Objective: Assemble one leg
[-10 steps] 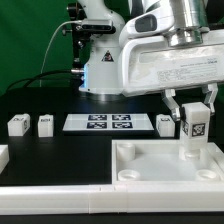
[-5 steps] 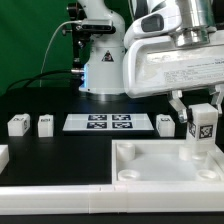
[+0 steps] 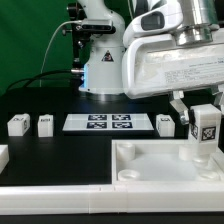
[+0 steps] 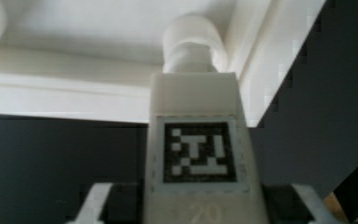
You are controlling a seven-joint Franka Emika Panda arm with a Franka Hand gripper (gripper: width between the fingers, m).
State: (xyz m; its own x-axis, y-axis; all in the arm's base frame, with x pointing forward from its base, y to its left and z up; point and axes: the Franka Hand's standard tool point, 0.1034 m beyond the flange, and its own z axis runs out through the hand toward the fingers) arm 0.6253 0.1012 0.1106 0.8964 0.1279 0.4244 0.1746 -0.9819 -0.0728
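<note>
My gripper (image 3: 203,112) is shut on a white leg (image 3: 204,131) with a black-and-white marker on its side. I hold it upright over the near right corner of the large white tray-like piece (image 3: 160,165). In the wrist view the leg (image 4: 197,130) fills the middle between my fingers (image 4: 105,202), and its round tip reaches the tray's corner (image 4: 247,45). Three more legs stand on the black table: two at the exterior view's left (image 3: 17,124) (image 3: 44,124) and one (image 3: 165,124) beside the marker board.
The marker board (image 3: 108,123) lies flat behind the tray. The robot base (image 3: 100,60) stands at the back. A white part edge (image 3: 3,156) shows at the exterior view's left border.
My gripper has moved with the leg toward the exterior view's right, over the tray's near right corner. In the last half second it has barely moved.
</note>
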